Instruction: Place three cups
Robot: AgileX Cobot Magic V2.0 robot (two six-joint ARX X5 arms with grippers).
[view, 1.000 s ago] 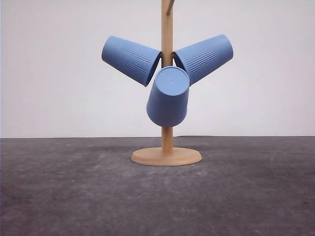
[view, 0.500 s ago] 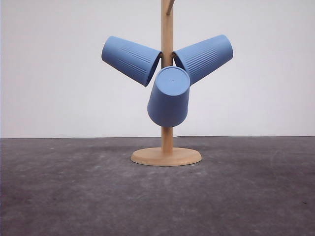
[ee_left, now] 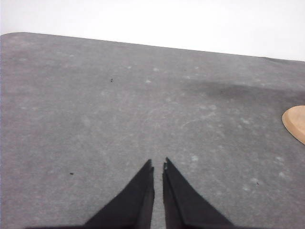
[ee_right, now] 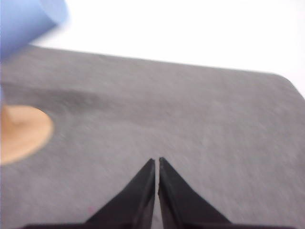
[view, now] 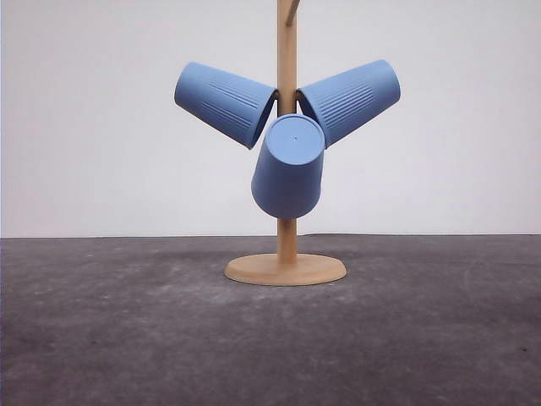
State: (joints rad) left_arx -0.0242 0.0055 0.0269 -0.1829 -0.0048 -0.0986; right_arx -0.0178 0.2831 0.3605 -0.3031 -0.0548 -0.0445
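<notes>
Three light-blue ribbed cups hang mouth-inward on a wooden stand (view: 286,269) in the front view. One cup (view: 225,102) slants up to the left, another cup (view: 350,99) slants up to the right, and the third cup (view: 289,167) hangs at the front with its flat base facing me. My left gripper (ee_left: 157,168) is shut and empty over bare grey table, with the stand's base (ee_left: 295,122) off to its side. My right gripper (ee_right: 157,163) is shut and empty too, with the stand's base (ee_right: 21,131) and part of a blurred cup (ee_right: 26,19) nearby.
The grey mat (view: 127,330) spreads wide on both sides of the stand. A plain white wall (view: 101,152) stands behind it. The stand's pole (view: 286,38) rises out of the top of the front view.
The front cup sways slightly on its peg; the other two cups and the stand stay still.
</notes>
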